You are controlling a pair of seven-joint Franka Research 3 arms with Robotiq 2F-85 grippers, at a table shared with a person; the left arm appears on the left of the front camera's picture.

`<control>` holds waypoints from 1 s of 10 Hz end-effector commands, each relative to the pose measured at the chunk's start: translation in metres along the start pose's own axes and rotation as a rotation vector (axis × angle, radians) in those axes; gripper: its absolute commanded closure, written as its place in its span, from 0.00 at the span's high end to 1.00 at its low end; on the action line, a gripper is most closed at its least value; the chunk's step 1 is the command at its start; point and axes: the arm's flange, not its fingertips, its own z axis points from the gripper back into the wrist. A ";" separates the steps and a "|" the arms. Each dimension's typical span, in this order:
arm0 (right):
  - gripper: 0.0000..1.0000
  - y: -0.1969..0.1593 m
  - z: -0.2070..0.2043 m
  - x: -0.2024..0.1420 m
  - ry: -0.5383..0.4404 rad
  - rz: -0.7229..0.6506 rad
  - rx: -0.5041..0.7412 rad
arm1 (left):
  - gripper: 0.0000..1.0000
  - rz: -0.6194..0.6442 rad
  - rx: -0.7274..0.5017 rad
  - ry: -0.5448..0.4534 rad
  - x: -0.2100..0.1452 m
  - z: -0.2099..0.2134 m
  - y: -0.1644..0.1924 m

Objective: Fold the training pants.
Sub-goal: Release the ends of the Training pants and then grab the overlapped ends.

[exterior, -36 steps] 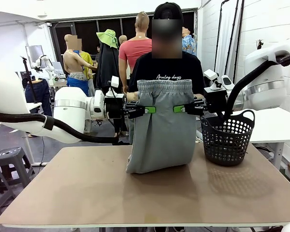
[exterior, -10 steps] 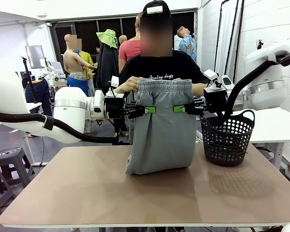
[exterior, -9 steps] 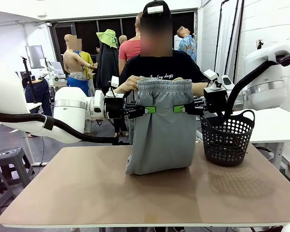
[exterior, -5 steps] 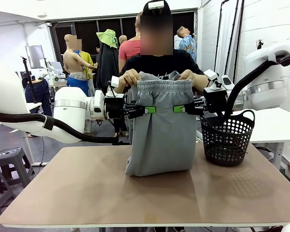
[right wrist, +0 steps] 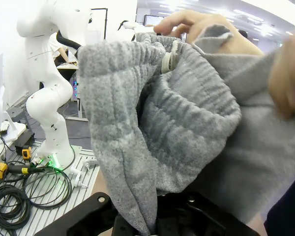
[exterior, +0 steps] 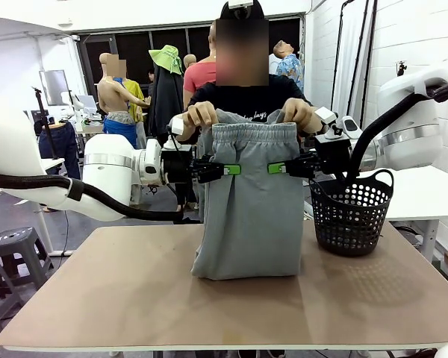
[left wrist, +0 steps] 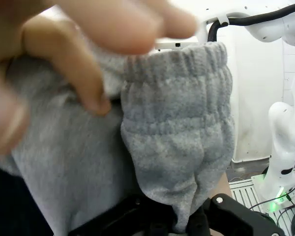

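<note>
Up over the gathered waistband now with one of the person's hands [exterior: 201,114] and the other [exterior: 300,113], gripping the top corners rather than tucked behind. Probably taking the weight for the next fold. Pinched tight on either edge: left gripper [exterior: 230,169], right gripper [exterior: 276,168]. Hanging between the arms, training pants [exterior: 246,216], plain grey, bottom fold slumped on the table [exterior: 134,283] beside the black mesh basket [exterior: 351,216].
</note>
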 end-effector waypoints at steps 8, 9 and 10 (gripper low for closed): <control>0.00 0.003 -0.001 0.001 -0.026 0.004 -0.006 | 0.00 -0.008 0.016 -0.021 0.003 0.000 0.000; 0.00 0.003 -0.001 0.001 -0.026 0.004 -0.006 | 0.00 -0.008 0.016 -0.021 0.003 0.000 0.000; 0.00 0.003 -0.001 0.001 -0.026 0.004 -0.006 | 0.00 -0.008 0.016 -0.021 0.003 0.000 0.000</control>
